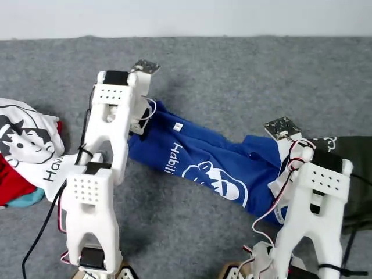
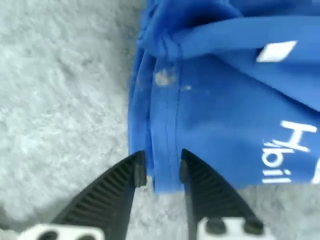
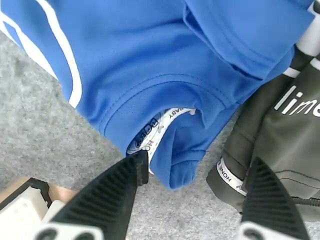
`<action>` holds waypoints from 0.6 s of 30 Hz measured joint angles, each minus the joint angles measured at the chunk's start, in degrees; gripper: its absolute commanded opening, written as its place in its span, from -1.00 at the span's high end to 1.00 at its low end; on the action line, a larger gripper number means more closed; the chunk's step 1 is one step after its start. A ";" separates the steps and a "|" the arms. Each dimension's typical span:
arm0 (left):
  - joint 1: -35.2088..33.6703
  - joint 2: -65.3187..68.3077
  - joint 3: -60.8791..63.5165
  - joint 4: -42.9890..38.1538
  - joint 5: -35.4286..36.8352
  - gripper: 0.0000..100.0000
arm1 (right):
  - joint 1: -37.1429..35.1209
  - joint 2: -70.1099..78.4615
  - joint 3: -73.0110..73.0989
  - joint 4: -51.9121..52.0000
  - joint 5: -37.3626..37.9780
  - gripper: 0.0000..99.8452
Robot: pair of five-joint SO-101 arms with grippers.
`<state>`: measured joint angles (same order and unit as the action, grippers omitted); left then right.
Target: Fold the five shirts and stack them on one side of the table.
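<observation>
- My left gripper (image 2: 160,167) was part open over a folded edge of the blue shirt (image 2: 225,100), a soft knit with white print. The black fingers (image 2: 127,177) stood on both sides of the cloth, not yet pressing it, just above the grey carpet-like table cover (image 2: 55,100).
- My right gripper (image 3: 197,167) was spread wide and held nothing. One fingertip was just beside the neckband with its printed tape, and the other was over the dark olive shirt (image 3: 280,130) next to it.
- Between my arms, the blue shirt (image 1: 203,165) lay stretched slantwise across the table (image 1: 232,75), rumpled and not yet folded.
- I judged it light and limp. It would sag and bunch wherever I did not hold it, and a single layer could slide out of a shallow grip.
- The doubled, stitched parts looked like the best holds: the hem at my left and the collar seam at my right.
- At my right there was a risk of catching the olive cloth along with the collar.
- Farther left, a white shirt with a cartoon face (image 1: 23,139) lay heaped over red cloth (image 1: 9,180) and teal cloth (image 1: 29,199).
</observation>
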<state>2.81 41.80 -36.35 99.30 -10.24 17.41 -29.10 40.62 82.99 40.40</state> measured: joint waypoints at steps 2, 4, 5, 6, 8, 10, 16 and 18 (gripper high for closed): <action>-0.09 -1.58 4.40 0.00 -1.05 0.76 | 0.00 0.00 0.00 0.00 0.00 0.36; -0.79 -1.58 8.44 -1.14 -1.23 0.76 | 0.00 0.00 0.00 0.00 0.00 0.36; -1.41 -1.49 9.76 -2.29 -1.05 0.76 | 0.00 0.00 0.00 0.00 0.00 0.36; -2.02 -1.49 10.55 -2.90 -1.05 0.76 | 0.00 0.00 0.00 0.00 0.00 0.36; -3.34 -1.23 10.81 -4.04 -1.05 0.76 | 0.00 0.00 0.00 0.00 0.00 0.36; -4.40 0.53 10.81 -4.48 -1.14 0.76 | 0.00 0.00 0.00 0.00 0.00 0.36; -4.66 4.40 9.76 -9.58 -1.58 0.76 | 0.00 0.00 0.00 0.00 0.00 0.36; -4.31 5.54 9.41 -9.67 -1.58 0.76 | 0.00 0.00 0.00 0.00 0.00 0.36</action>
<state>-1.49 47.34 -26.95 89.63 -11.82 17.41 -29.10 40.62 82.99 40.40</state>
